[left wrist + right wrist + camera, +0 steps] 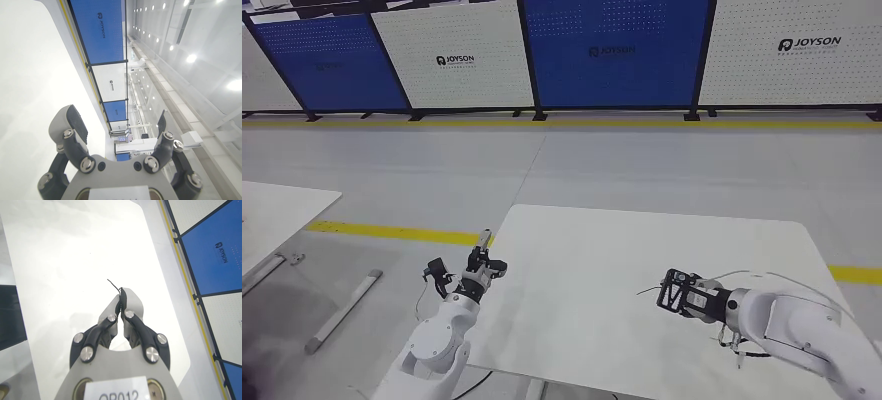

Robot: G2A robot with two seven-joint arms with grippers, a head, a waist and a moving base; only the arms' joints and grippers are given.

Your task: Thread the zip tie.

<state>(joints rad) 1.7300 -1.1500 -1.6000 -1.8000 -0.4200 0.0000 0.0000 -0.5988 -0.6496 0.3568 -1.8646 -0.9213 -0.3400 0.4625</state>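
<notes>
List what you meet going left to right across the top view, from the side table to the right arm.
Side table → grey bar on the floor → left gripper, jaws open → zip tie end → right gripper, jaws shut on it.

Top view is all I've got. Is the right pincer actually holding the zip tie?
Observer: Yes. In the right wrist view the right pincer is shut on the zip tie, and a thin black end sticks out in front of it.
Operator: And the left one?
Observer: In the left wrist view the left pincer is wide open with nothing in it.
</notes>
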